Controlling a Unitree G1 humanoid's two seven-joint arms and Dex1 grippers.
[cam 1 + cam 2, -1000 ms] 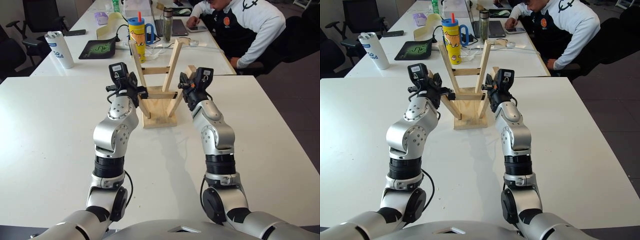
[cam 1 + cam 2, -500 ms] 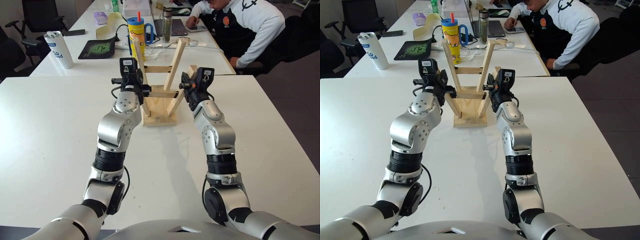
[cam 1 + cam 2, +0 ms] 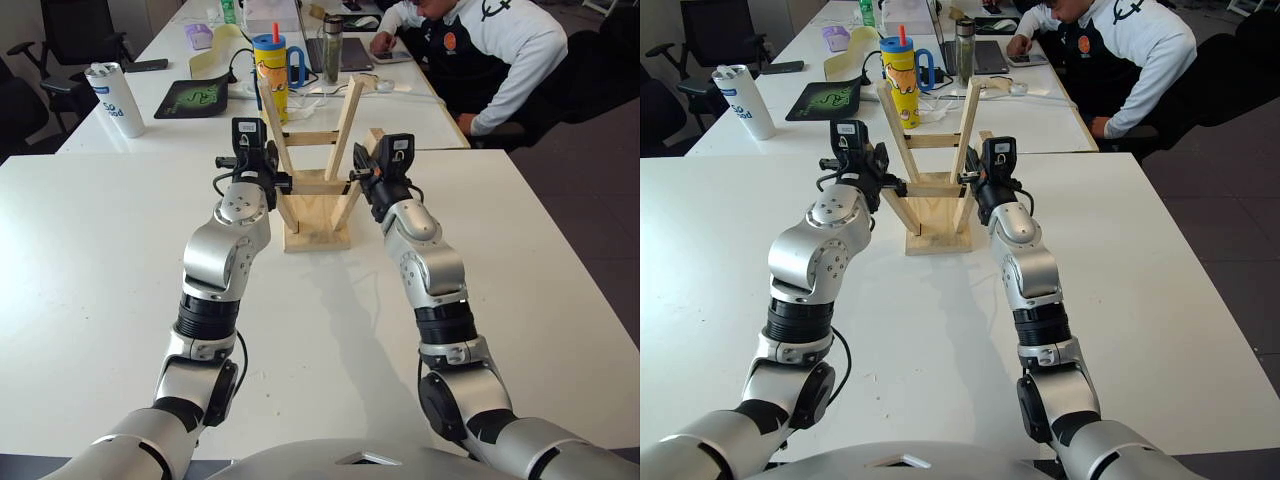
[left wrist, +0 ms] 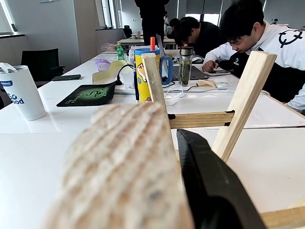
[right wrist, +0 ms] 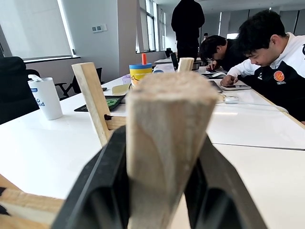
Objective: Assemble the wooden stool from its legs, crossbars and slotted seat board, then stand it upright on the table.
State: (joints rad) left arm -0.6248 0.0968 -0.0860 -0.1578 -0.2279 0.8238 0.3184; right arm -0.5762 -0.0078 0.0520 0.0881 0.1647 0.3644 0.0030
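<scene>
The wooden stool stands upside down at the middle of the table, its seat board (image 3: 318, 238) flat on the top. Two long legs (image 3: 348, 112) rise at the back, joined by a crossbar (image 3: 310, 138). My left gripper (image 3: 270, 184) is shut on the shorter-looking near leg on the stool's left side; in the left wrist view that leg (image 4: 124, 171) lies against a black finger (image 4: 209, 191). My right gripper (image 3: 360, 183) is shut on the near leg on the right side. In the right wrist view that leg (image 5: 167, 138) sits tight between both fingers (image 5: 102, 191).
Beyond a gap lies a second table with a white tumbler (image 3: 118, 98), a green mat (image 3: 197, 97), a yellow cup (image 3: 270, 60), a bottle (image 3: 334, 48) and cables. A person sits at its far right end. My table (image 3: 90, 260) is bare white on both sides of the stool.
My left gripper is still on the stool's left near leg. The stool has hardly shifted. My right gripper keeps its hold on the right leg.
</scene>
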